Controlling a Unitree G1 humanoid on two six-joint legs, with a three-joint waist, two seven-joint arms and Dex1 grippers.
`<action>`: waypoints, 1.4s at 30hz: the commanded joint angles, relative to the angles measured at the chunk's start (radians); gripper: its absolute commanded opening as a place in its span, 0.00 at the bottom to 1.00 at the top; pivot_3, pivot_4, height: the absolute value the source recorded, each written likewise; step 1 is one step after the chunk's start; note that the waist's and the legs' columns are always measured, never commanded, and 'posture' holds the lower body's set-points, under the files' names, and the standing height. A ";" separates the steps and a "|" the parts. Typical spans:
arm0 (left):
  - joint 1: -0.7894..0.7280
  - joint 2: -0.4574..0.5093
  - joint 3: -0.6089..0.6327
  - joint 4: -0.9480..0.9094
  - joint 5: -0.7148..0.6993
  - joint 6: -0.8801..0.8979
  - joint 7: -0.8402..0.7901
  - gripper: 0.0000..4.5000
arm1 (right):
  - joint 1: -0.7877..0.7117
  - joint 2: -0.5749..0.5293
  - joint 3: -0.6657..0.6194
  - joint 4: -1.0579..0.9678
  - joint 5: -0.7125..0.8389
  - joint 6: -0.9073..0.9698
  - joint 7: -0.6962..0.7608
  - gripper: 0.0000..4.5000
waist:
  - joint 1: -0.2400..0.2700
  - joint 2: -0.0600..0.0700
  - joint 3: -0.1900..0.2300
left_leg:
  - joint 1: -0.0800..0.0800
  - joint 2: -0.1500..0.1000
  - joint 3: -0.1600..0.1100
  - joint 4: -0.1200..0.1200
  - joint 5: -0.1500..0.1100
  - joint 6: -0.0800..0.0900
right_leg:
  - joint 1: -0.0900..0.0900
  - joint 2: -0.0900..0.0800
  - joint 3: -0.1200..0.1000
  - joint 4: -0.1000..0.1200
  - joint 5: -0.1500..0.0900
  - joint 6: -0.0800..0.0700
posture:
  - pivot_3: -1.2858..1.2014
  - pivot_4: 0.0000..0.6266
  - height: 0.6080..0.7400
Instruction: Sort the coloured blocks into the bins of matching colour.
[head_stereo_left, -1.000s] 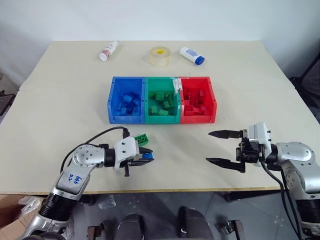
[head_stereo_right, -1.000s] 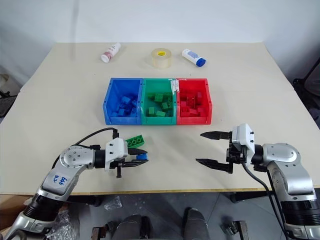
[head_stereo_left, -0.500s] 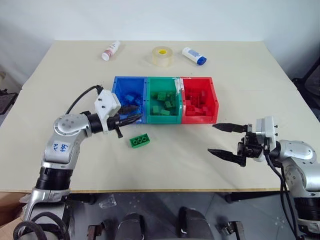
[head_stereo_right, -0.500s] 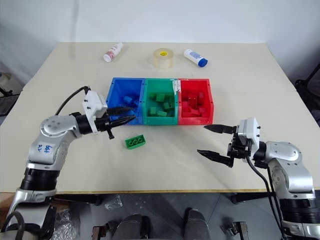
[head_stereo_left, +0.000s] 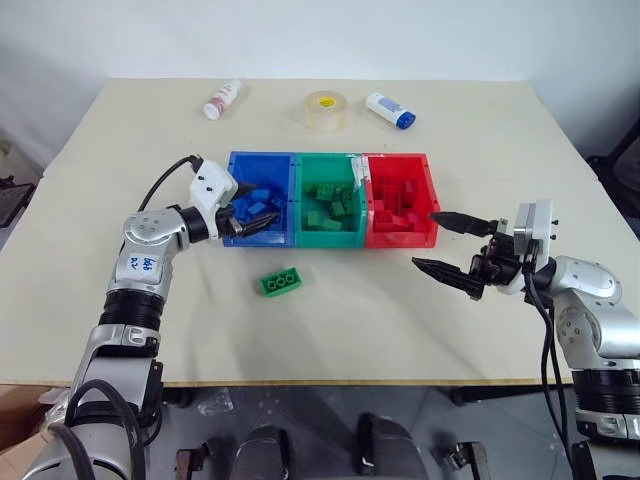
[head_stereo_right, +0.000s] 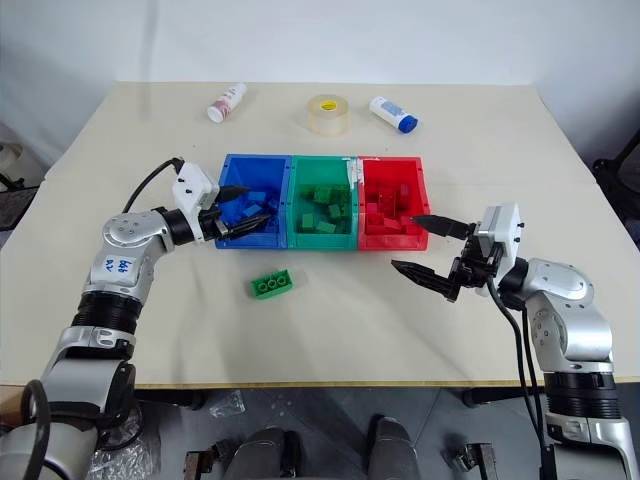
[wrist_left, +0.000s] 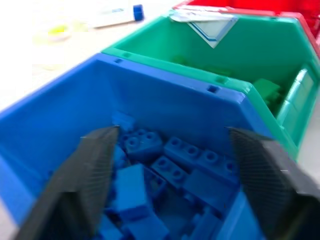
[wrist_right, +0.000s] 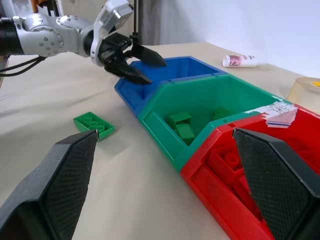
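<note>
Three joined bins stand mid-table: blue (head_stereo_left: 255, 239), green (head_stereo_left: 325, 239) and red (head_stereo_left: 400, 239). My left gripper (head_stereo_left: 260, 214) reaches over the blue bin's near left corner, open, with nothing between its fingers. Below it, in the left wrist view, lie several blue bricks (wrist_left: 150, 146). A long green brick (head_stereo_left: 281, 282) lies on the table in front of the blue and green bins. Green bricks (head_stereo_left: 326, 205) sit in the green bin. My right gripper (head_stereo_left: 425, 240) hovers open and empty just off the red bin's near right corner.
Along the table's far side lie a white bottle with a red label (head_stereo_left: 220, 100), a tape roll (head_stereo_left: 321, 108) and a white bottle with a blue cap (head_stereo_left: 386, 109). Red pieces (head_stereo_left: 398, 205) fill the red bin. Bare tabletop surrounds the green brick.
My left gripper carried a blue brick from beside the green brick up over the blue bin and opened; the brick is out of its fingers. My right gripper rose toward the red bin.
</note>
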 joint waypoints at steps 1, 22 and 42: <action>0.014 0.035 0.023 -0.085 -0.038 -0.017 -0.072 0.99 | -0.018 -0.012 -0.014 -0.007 0.003 -0.012 0.018 1.00 | -0.001 0.000 0.000 | 0.000 0.000 0.000 0.000 0.000 0.000 | 0.000 0.000 0.000 0.000 0.000 0.000 | 0.52 0.24 1.00; 0.914 0.287 0.392 -0.606 -0.336 0.041 -0.399 0.99 | -0.176 -0.112 0.107 0.229 -0.109 -0.036 0.310 1.00 | -0.026 0.000 0.000 | 0.002 0.001 0.002 0.000 -0.001 0.000 | -0.002 0.000 0.003 0.002 0.000 -0.001 | 0.52 0.24 1.00; 0.443 0.067 0.015 -0.269 -0.097 -0.129 -0.295 0.99 | -0.019 -0.112 0.078 0.033 -0.100 -0.012 0.263 1.00 | -0.025 0.000 0.000 | 0.002 0.000 0.003 0.000 -0.001 0.000 | -0.001 0.000 0.003 0.002 0.000 -0.001 | 0.52 0.24 1.00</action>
